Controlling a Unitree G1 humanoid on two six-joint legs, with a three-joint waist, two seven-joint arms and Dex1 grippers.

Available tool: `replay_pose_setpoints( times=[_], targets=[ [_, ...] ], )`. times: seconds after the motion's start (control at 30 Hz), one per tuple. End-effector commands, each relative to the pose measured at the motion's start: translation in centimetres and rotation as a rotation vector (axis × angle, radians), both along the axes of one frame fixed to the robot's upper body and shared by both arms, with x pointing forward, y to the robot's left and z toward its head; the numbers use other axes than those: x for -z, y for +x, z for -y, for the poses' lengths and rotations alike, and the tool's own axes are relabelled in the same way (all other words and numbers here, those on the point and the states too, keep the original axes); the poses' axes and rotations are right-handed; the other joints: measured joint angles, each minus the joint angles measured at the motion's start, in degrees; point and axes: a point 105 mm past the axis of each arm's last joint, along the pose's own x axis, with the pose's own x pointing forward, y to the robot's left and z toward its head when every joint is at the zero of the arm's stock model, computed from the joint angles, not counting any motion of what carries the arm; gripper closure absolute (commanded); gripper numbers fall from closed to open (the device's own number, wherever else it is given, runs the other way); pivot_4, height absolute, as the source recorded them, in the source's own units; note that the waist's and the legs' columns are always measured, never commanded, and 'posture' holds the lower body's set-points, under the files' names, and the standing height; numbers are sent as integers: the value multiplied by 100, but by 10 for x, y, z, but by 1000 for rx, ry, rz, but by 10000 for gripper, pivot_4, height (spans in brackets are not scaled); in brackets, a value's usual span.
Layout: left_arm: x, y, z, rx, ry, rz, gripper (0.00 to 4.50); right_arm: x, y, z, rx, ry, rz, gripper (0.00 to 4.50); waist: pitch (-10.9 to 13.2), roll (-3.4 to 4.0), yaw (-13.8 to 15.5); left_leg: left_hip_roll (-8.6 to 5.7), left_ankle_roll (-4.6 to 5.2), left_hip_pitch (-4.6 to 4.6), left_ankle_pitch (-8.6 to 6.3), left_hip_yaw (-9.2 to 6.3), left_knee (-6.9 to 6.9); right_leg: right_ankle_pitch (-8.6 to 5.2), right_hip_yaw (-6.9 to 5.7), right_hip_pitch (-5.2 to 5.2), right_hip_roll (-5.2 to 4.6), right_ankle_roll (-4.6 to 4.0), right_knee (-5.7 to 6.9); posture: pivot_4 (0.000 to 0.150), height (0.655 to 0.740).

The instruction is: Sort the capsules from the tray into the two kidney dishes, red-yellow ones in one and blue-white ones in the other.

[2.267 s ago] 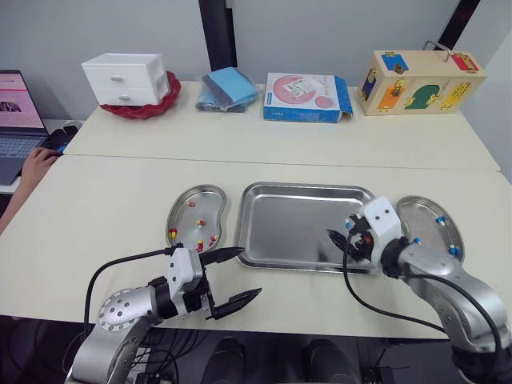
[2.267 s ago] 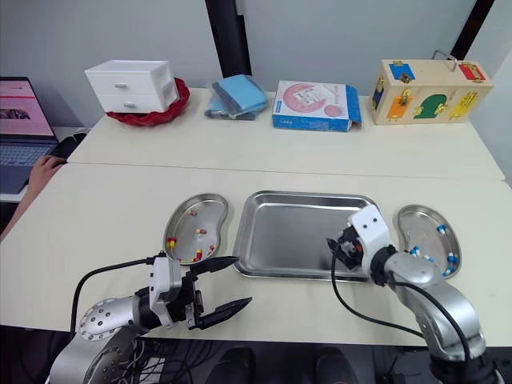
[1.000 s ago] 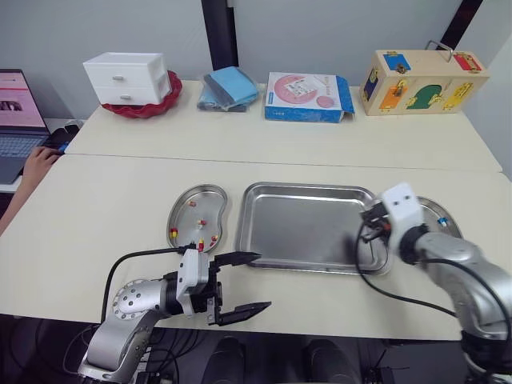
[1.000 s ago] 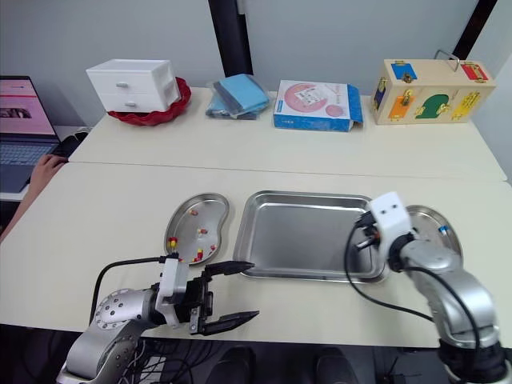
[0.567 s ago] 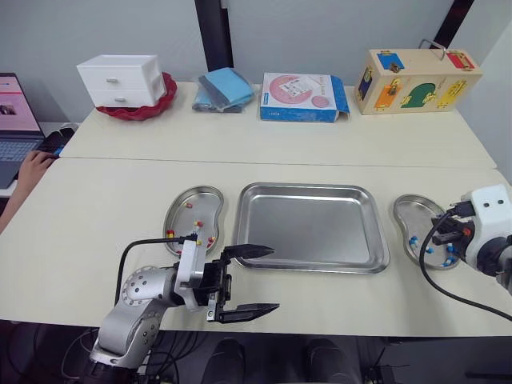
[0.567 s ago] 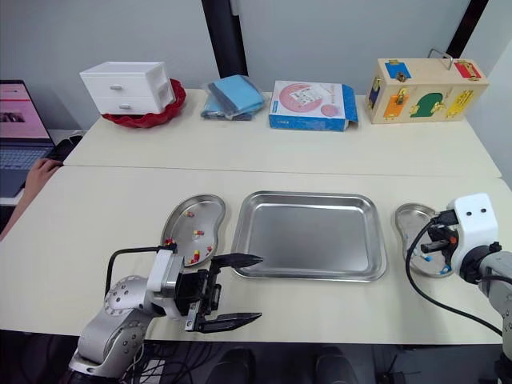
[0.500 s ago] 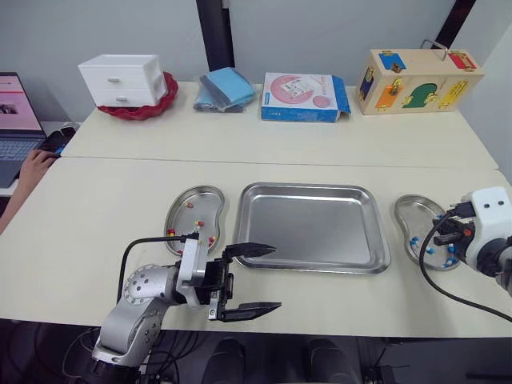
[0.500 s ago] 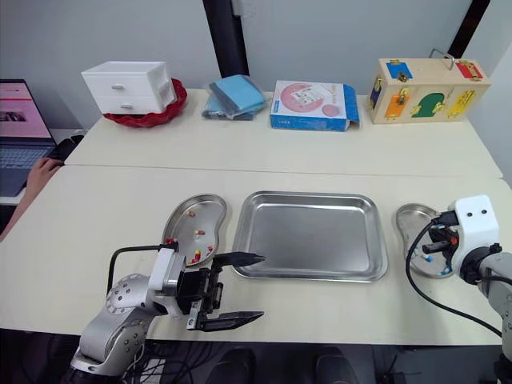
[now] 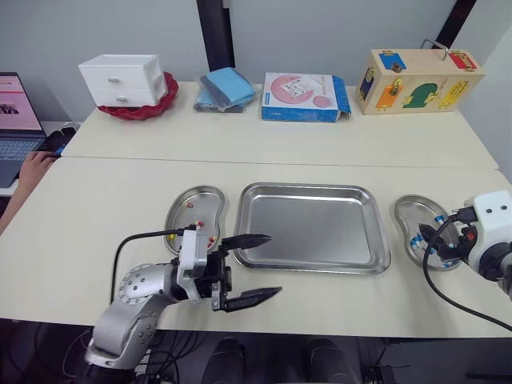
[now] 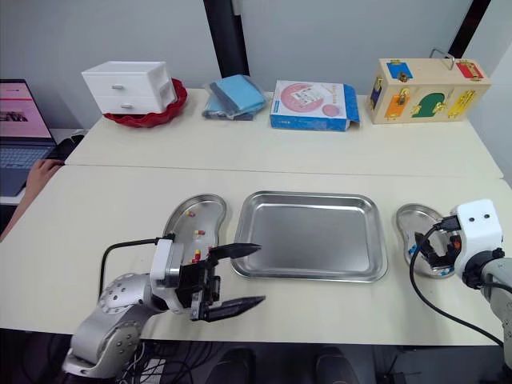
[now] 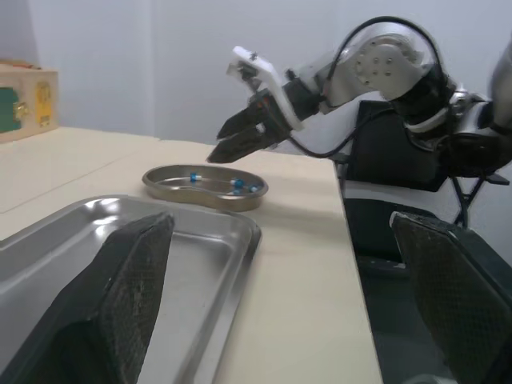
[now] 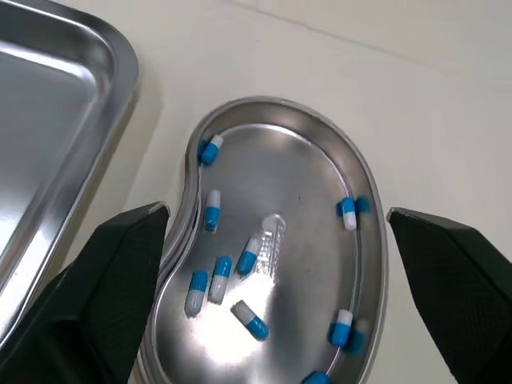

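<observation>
The steel tray (image 9: 356, 264) lies bare at the table's middle. To its left, a kidney dish (image 9: 182, 210) holds several red-yellow capsules (image 9: 198, 226). On the tray's right, another kidney dish (image 12: 320, 160) holds several blue-white capsules (image 12: 211, 210). My right gripper (image 12: 278, 212) hovers over this dish, open and holding nothing; it also shows as the right gripper (image 11: 240, 140) above the right dish (image 11: 204, 186). My left gripper (image 9: 272, 265) stands open and empty at the tray's front-left corner, one finger over the rim.
Along the back stand a white drawer box (image 9: 122, 78) in a red bowl, blue cloths (image 9: 226, 86), a pink-and-blue box (image 9: 306, 96) and a wooden toy box (image 9: 416, 80). A laptop (image 9: 16, 120) and a person's hand (image 9: 36, 164) are at far left.
My right gripper travelled from the tray's right end to above the right kidney dish. My left gripper slid right along the table front to the tray's corner, staying open.
</observation>
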Motion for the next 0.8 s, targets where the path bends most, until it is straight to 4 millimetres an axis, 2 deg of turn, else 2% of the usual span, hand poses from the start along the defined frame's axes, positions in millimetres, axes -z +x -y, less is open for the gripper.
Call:
replay_pose_setpoints(
  times=[0.03, 0.07, 0.13, 0.17, 0.27, 0.33, 0.43, 0.57, 0.8],
  targets=[
    [-6, 9, -39, -207, 115, -6, 0, -18, -4, 0, -154, -79, 102, 445, 0, 0, 4, 0, 0, 1, 0, 0, 0, 0, 0, 1, 0, 0, -1, 1500, 7337],
    [-8, 9, -49, -238, 137, -5, 0, -18, -6, 1, -200, -98, 105, 445, 1, -1, 8, 0, 0, 0, 0, 1, 1, 0, 1, 2, -1, 1, -1, 1500, 7337],
    [-9, 6, -86, -343, 231, -24, 0, -13, -15, 9, -322, -152, 45, 445, 2, -3, 12, -1, 0, 0, 0, 7, 3, 0, 2, 4, -4, 1, -3, 1500, 7337],
    [-9, 4, -98, -373, 264, -38, 0, -10, -19, 13, -365, -160, 16, 445, 4, -6, 11, -1, 0, 0, 0, 7, 3, 0, 1, 4, -4, 1, -4, 1500, 7337],
    [-10, -3, -148, -501, 377, -83, 0, -4, -36, 33, -481, -153, -125, 445, 6, -4, 11, 0, 0, 6, 0, 7, 0, -1, 0, 6, -3, 0, -3, 1500, 7337],
    [-12, -7, -170, -568, 409, -96, 0, -2, -45, 44, -529, -145, -204, 445, 7, -3, 9, 0, 0, 9, 0, 11, -1, -1, 2, 8, -4, -1, -5, 1500, 7337],
    [-8, -13, -186, -635, 427, -167, 0, -5, -52, 57, -574, -160, -257, 445, 10, -8, 6, 0, 0, 9, 0, 13, 0, -1, 3, 9, -4, -1, -6, 1500, 7337],
    [-7, -13, -196, -695, 477, -192, 0, -11, -51, 63, -606, -187, -241, 445, 10, -9, 5, 0, 0, 8, 0, 12, -1, -1, 2, 9, -4, -1, -6, 1500, 7337],
    [-10, -8, -197, -699, 471, -213, 0, -14, -50, 62, -633, -181, -241, 445, 10, -9, 6, 0, -1, 7, -1, 12, -2, -1, 3, 8, -4, 0, -6, 1500, 7337]
  ],
)
